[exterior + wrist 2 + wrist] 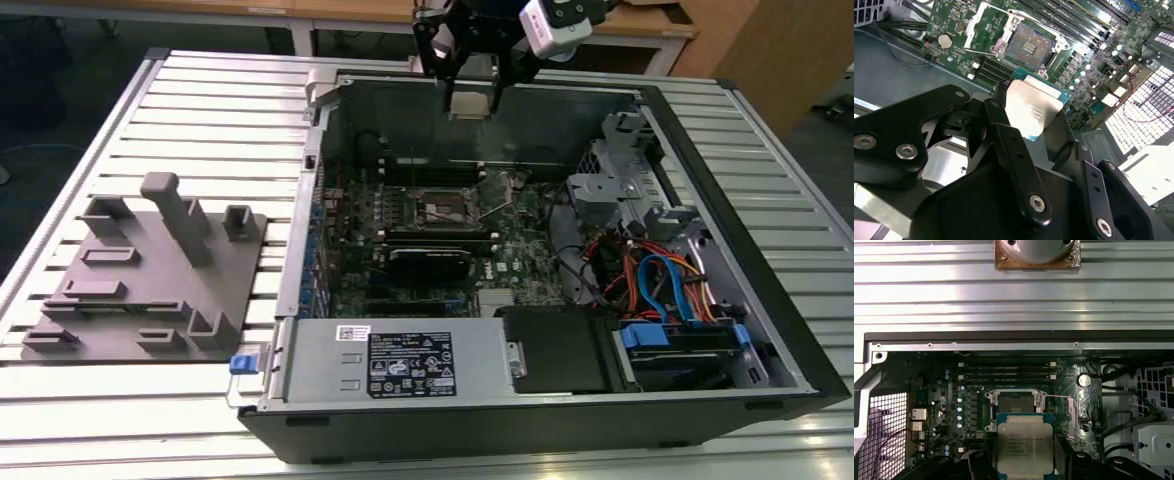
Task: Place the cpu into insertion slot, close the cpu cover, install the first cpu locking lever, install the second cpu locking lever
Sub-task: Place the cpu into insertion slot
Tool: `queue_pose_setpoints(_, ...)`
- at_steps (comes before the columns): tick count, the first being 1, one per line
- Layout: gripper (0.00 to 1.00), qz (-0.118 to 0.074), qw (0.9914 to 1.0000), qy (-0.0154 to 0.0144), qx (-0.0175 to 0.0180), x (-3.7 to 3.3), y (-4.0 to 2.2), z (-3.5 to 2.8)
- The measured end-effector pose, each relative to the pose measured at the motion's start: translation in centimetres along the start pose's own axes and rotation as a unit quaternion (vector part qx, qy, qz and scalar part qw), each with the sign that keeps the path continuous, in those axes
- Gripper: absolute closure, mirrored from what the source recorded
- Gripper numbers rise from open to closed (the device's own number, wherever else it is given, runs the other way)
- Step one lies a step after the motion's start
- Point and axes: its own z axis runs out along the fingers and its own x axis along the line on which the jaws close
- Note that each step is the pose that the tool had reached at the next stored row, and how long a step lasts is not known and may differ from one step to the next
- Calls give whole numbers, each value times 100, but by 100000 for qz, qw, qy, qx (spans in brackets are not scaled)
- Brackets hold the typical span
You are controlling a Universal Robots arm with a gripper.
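The end effector (471, 103) grips the cpu (1031, 107), partly hidden by its fingers (1009, 145), high over the uncovered insertion slot (1015, 404).

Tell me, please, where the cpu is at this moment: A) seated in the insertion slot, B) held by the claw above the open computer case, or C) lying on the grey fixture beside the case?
B: the claw grips the cpu above the case, and the insertion slot stands bare.
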Motion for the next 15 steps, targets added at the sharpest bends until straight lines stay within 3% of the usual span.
queue_pose_setpoints(15, 46, 1653, 99986, -129, -34, 6, 0, 1)
